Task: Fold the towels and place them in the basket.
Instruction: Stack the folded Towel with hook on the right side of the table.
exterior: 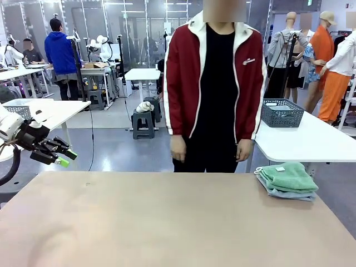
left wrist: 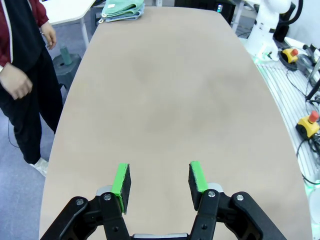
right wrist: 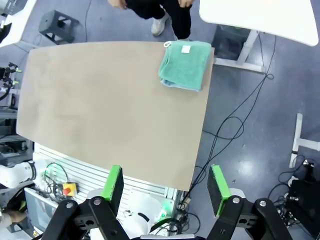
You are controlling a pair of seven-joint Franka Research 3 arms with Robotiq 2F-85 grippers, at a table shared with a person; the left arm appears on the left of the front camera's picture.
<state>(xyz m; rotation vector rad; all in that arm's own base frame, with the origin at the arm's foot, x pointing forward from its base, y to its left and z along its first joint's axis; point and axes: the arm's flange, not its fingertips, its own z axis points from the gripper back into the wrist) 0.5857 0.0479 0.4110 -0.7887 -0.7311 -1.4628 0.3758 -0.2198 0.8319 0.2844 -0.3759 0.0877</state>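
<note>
Folded towels [exterior: 286, 178] lie stacked at the far right corner of the tan table [exterior: 167, 222]: a sea-green one with a white label on top, a grey-blue one [exterior: 290, 195] beneath. The stack also appears as towels [left wrist: 122, 9] and towels [right wrist: 186, 65] in the wrist views. The dark grey basket [exterior: 282, 113] stands on a white side table behind them. My left gripper [exterior: 67, 158] hovers open off the table's left far corner, its jaws [left wrist: 159, 182] empty. My right gripper [right wrist: 165, 184] is open and empty, high above the table's near right side.
A person in a red jacket [exterior: 214, 83] stands at the far edge, hands hanging down. The white side table [exterior: 311, 142] sits to the right behind the towels. Cables and an emergency-stop button [left wrist: 311, 120] lie beside the table on the robot's side.
</note>
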